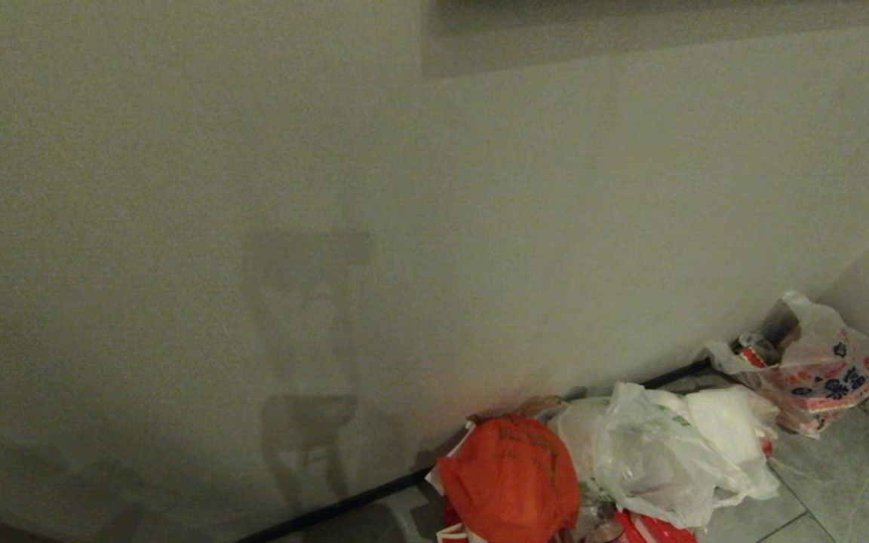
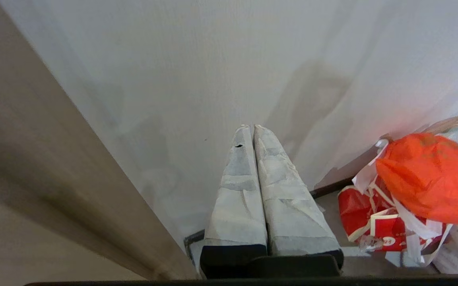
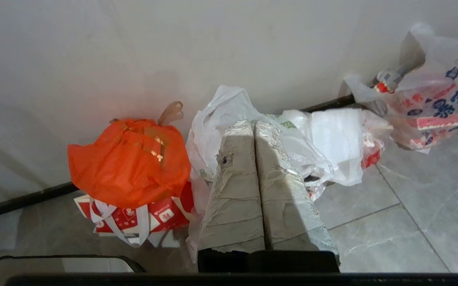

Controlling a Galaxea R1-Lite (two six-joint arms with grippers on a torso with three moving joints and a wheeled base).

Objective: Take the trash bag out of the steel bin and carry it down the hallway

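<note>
Your right gripper is pressed fully shut and holds nothing; your left gripper is shut and empty too, parked facing the pale wall. The thin, crinkled whitish plastic trash bag lies on the grey veined floor tiles dead ahead at twelve o'clock, nearer the right arm. The orange-red bag crowds it at ten o'clock, the white bag printed red and blue sits at two

Grey veined floor tiles are carrying the trash bag, an orange-red bag on red-and-white packaging, and a printed bag along the baseboard.
</note>
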